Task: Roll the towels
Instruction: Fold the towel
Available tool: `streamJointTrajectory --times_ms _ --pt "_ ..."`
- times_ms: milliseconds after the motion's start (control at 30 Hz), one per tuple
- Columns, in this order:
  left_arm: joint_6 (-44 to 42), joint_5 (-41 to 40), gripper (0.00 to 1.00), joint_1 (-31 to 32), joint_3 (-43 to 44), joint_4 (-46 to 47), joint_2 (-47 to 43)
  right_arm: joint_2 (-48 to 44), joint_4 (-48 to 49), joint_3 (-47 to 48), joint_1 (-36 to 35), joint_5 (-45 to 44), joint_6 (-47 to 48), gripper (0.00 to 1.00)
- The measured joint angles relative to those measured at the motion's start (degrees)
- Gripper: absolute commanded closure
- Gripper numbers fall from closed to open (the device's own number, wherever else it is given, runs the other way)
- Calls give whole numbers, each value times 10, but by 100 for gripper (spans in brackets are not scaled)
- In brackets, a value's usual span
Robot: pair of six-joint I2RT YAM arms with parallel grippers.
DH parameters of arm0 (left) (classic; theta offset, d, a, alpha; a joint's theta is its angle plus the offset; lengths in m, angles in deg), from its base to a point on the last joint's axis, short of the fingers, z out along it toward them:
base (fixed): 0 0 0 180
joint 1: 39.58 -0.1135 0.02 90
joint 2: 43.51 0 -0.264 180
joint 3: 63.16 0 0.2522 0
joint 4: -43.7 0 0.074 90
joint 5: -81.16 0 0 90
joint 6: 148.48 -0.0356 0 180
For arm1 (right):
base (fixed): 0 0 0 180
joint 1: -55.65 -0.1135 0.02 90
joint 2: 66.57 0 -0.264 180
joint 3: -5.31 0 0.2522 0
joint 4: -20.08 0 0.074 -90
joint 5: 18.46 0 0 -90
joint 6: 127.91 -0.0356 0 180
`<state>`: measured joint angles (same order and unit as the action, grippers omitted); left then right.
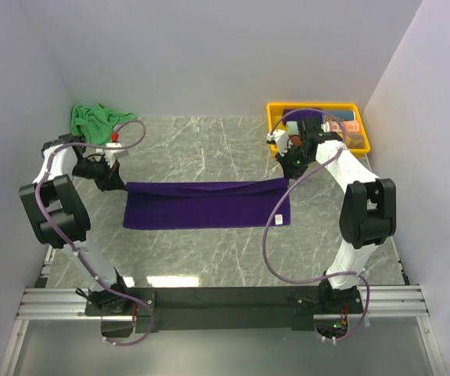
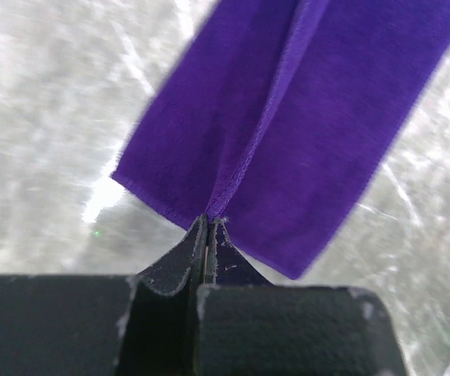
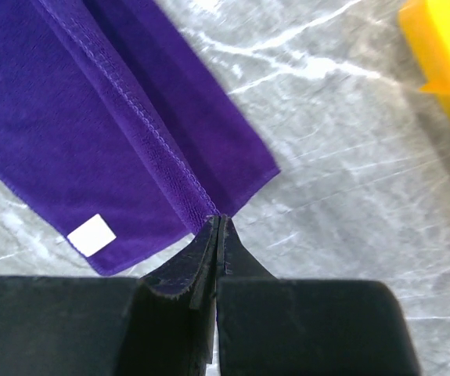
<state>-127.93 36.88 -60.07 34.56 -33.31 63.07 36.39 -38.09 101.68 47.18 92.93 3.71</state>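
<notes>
1 purple towel (image 1: pixel 206 205) | 1 green towel (image 1: pixel 91 119) | 1 yellow tray (image 1: pixel 363 133)

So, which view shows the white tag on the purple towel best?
The right wrist view: the white tag lies large and clear on the purple towel. The top view shows only a speck; the left wrist view misses it.
</notes>
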Motion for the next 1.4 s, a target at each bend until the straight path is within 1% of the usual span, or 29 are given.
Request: streamJointTrajectory --times_ms 200,333,667,900,1067,1200,1400 --pt "-17 -5 99 -1 -65 -3 -49 -22 -4 -32 0 3 3 100" --pt "-20 -16 99 -2 -94 -2 -64 -25 -10 -43 0 2 7 100" --pt "-29 -30 99 -8 -97 -9 -62 -22 -34 -42 0 -5 7 100" --pt "-66 -32 99 -15 -87 -40 -78 -47 -50 -45 0 -3 28 100" --pt "-94 -42 99 -18 -92 -58 -84 -65 -50 -77 -2 -2 34 100" --pt "-101 -48 99 -19 -120 -55 -86 -66 -49 -118 -14 -5 34 100" --pt "-104 -61 99 -19 -154 -44 -86 -66 -44 -147 -43 -11 35 100"
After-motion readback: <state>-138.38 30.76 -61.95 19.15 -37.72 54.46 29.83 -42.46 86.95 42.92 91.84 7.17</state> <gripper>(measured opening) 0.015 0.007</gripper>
